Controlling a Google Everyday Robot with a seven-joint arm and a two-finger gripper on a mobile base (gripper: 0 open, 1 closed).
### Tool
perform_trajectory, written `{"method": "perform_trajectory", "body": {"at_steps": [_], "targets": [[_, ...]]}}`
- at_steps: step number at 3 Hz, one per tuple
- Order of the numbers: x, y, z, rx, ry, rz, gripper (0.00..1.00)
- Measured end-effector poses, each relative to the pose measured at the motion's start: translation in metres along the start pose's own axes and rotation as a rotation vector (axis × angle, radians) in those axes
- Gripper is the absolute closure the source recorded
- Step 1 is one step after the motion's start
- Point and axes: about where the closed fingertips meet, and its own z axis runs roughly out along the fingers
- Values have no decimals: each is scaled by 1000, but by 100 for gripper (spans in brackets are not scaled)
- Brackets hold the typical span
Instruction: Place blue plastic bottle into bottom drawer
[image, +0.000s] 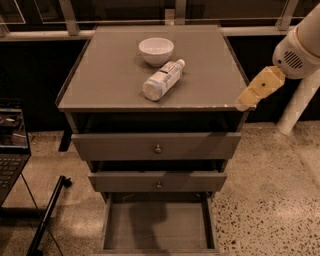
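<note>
The blue plastic bottle (162, 80) lies on its side on the cabinet top (110, 75), its white cap pointing toward the back right, just in front of the white bowl (156, 50). The bottom drawer (159, 226) is pulled out wide and its flat floor is bare. My gripper (243, 102) hangs from the white arm at the cabinet top's front right corner, well to the right of the bottle and apart from it. It holds nothing.
The two upper drawers with round knobs (157, 148) stand slightly out. A laptop (11, 145) sits at the left edge with a black cable and bar (47, 215) on the floor. A white post (300, 105) stands at the right. A railing runs behind the cabinet.
</note>
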Motion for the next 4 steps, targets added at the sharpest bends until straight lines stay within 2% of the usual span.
{"method": "perform_trajectory", "body": {"at_steps": [1, 2, 3, 4], "targets": [[0, 1, 0, 0, 0, -22, 0], [-6, 1, 6, 10, -26, 67, 0], [-28, 22, 26, 20, -109, 203, 0], [-62, 42, 54, 4, -193, 323, 0]]}}
